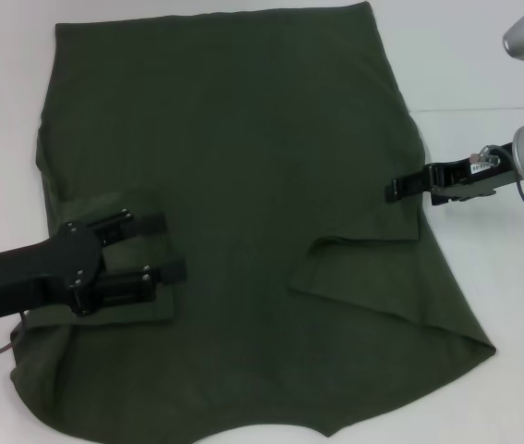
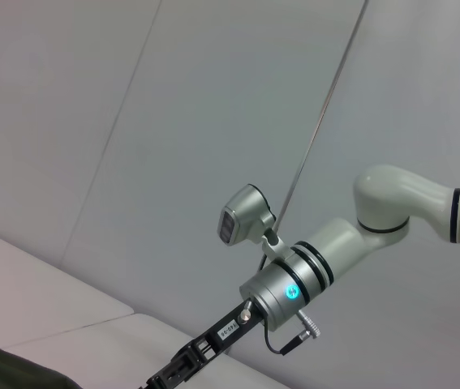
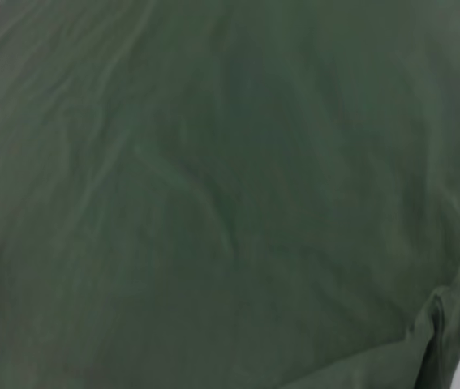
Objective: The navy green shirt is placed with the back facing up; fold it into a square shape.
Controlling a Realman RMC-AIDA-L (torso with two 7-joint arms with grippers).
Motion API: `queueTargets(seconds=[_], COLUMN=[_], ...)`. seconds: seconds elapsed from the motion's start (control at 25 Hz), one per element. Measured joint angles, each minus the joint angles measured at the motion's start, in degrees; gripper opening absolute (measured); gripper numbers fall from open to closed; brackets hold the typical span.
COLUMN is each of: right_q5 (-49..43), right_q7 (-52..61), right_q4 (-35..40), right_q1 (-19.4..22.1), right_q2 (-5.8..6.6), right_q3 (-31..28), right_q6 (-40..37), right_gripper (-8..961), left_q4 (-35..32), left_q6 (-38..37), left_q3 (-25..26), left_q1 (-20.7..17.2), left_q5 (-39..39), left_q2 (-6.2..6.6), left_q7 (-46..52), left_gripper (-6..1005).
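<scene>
While the navy green shirt [image 1: 243, 166] lay flat, the left gripper [image 1: 171, 248] hovered unclenched; the right gripper [image 1: 396, 190] was open at its edge.

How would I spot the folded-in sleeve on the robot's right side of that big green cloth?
Start at the navy green shirt spread across the white table. Go to its edge by the right gripper. Just nearer the robot lies the folded-in sleeve, a raised flap with a visible fold line, unlike the flat cloth around it.
</scene>
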State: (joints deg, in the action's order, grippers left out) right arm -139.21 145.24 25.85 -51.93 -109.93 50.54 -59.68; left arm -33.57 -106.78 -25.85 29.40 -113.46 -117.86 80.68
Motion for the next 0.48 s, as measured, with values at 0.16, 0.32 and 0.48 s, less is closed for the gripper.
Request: queueTargets(seconds=[0.16, 0.32, 0.48], right_q5=[0.0, 0.0, 0.1], right_q7=[-1.2, -2.3, -3.0], right_q4=[0.0, -0.4, -1.4], right_q1=[0.5, 0.8, 0.8], right_q2=[-1.06, -1.97, -2.15], right_q3=[0.0, 0.0, 0.0], right_q6=[1.7, 3.8, 5.2], right_gripper=[893, 893, 893], left_q4=[0.0, 0.1, 0.2], left_q6=[0.0, 0.0, 0.0], left_q3=[0.0, 0.0, 0.0], left_q1=[0.0, 0.2, 0.2], left_q5=[0.0, 0.0, 0.0], left_q2=[0.0, 0.01, 0.01], left_q7=[0.0, 0.0, 0.0], left_gripper=[908, 908, 907])
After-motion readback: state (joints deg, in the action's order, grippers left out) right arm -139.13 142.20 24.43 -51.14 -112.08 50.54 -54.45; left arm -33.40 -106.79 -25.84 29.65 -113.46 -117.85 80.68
